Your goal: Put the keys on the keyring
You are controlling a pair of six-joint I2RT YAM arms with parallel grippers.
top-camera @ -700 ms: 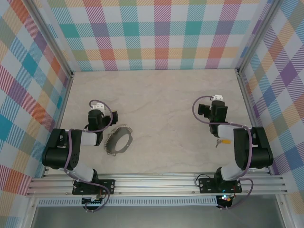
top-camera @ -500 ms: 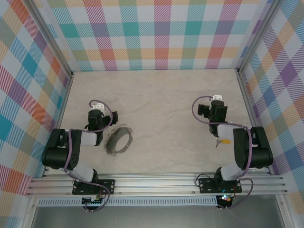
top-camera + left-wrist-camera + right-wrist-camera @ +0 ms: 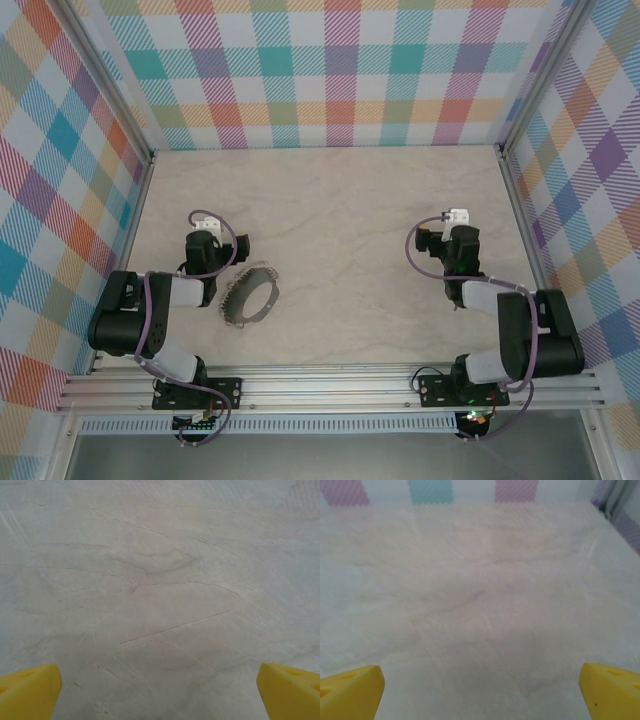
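The keyring (image 3: pixel 250 296), a large silvery ring with a bumpy rim, lies flat on the table just right of my left arm. My left gripper (image 3: pixel 205 236) hovers a little left of and beyond it, open, its yellow fingertips (image 3: pixel 27 692) set wide over bare table with nothing between them. On the right side of the table my right gripper (image 3: pixel 458 230) is also open, yellow fingertips (image 3: pixel 350 690) far apart over bare tabletop. The keys are hidden under my right forearm.
The marbled table (image 3: pixel 340 210) is boxed in by plaid walls (image 3: pixel 330 70) at the back and both sides. Aluminium posts (image 3: pixel 520 210) stand at the corners, and a rail (image 3: pixel 330 385) along the near edge carries both arm bases.
My right arm has shifted: the gripper has moved slightly nearer and to the right, and the forearm now covers the spot where the yellow-headed key lay. The left arm and keyring have not moved.
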